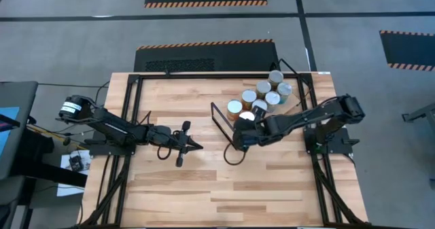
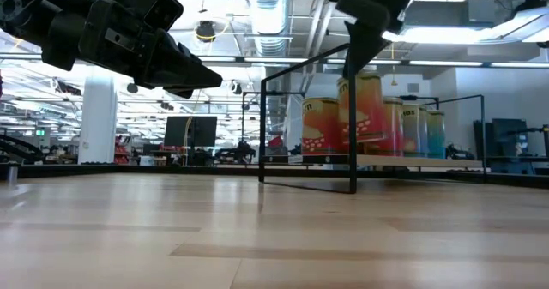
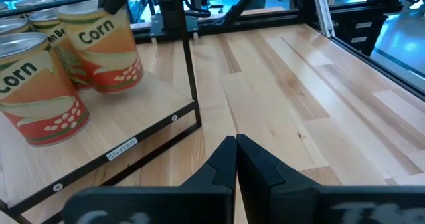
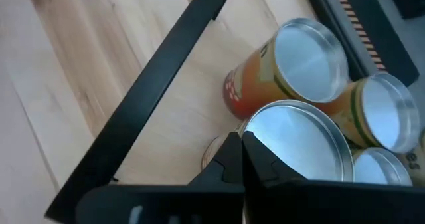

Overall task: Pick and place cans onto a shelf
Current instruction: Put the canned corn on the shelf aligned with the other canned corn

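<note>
Right gripper (image 1: 239, 138) fingers clenched above cans (image 1: 263, 95) on shelf (image 3: 143, 127), left gripper (image 1: 192, 145) clenched, Corn labels legible only in left wrist view

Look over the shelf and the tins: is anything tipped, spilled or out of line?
One corn can is tilted. The other orange-labelled cylindrical corn cans stand upright, clustered on the light-wood shelf board behind its thin black wire frame. No other tin is tipped and nothing is spilled. Right gripper hovers above them; left gripper waits mid-table.

The shelf (image 1: 234, 130) holds 7 cans (image 1: 264, 96) upright.
</note>
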Tool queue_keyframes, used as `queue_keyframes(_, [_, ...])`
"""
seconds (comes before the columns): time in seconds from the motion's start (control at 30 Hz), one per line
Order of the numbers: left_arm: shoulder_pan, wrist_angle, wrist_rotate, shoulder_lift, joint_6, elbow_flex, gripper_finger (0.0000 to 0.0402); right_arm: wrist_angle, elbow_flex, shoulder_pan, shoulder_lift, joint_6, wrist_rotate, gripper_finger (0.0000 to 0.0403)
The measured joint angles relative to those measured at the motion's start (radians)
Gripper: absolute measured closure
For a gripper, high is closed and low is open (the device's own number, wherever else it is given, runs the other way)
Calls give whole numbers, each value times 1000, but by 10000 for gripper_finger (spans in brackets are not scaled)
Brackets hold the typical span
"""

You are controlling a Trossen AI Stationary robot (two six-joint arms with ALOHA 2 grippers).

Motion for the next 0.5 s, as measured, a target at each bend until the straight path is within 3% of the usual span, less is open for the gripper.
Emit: queue_keyframes(0.5, [0,1,0,0,2,0,401,29,0,-74,8,-23,-112,381])
